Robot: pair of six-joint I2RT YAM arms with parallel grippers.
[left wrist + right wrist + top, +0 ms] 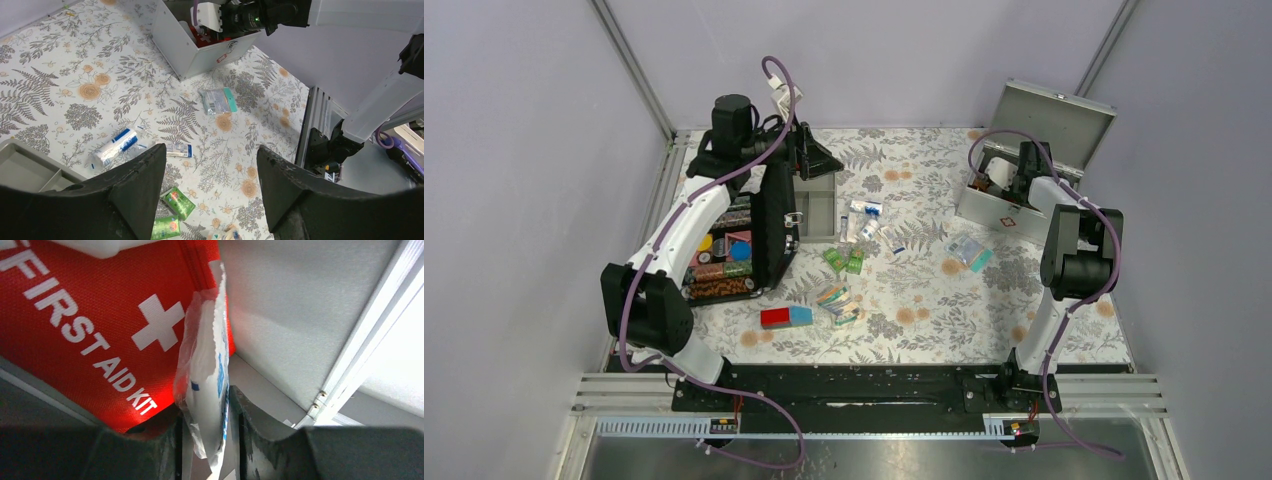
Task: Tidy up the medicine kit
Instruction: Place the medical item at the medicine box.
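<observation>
**Item 1. Grey rectangular metal medicine kit** [1002,214]. It stands at the far right of the tabletop. The hinged lid [1056,118] is thrown back and leans against the wall behind. A small red-cross mark shows on the front wall in the left wrist view [192,52].

**Item 2. Soft red fabric pouch** [100,325]. It lies inside the kit and carries a white cross and the words "FIRST AID KIT".

**Item 3. Clear-and-white plastic sachet with blue print** [207,365]. It stands upright inside the kit, just beside the pouch. The right jaws are opening around its lower end, with a black finger on each side of it.

**Item 4. Left jaws.** These are raised over the back of the tabletop, left of centre. They stand well apart and hold nothing.

**Item 5. Open black case with colourful contents** [774,230]. It sits at the left of the tabletop.

**Item 6. Grey plastic divided tray** [817,207]. It sits just beside the case, on the case's right.

**Item 7. Loose stock on the floral-patterned tabletop** [914,330], near the middle:
- white-and-blue tube [114,148]
- small white carton with blue print [176,149]
- pair of green packets [845,260]
- clear bag with a teal edge [218,99], lying nearest the kit
- red block joined to a blue block [786,317], toward the near edge
</observation>
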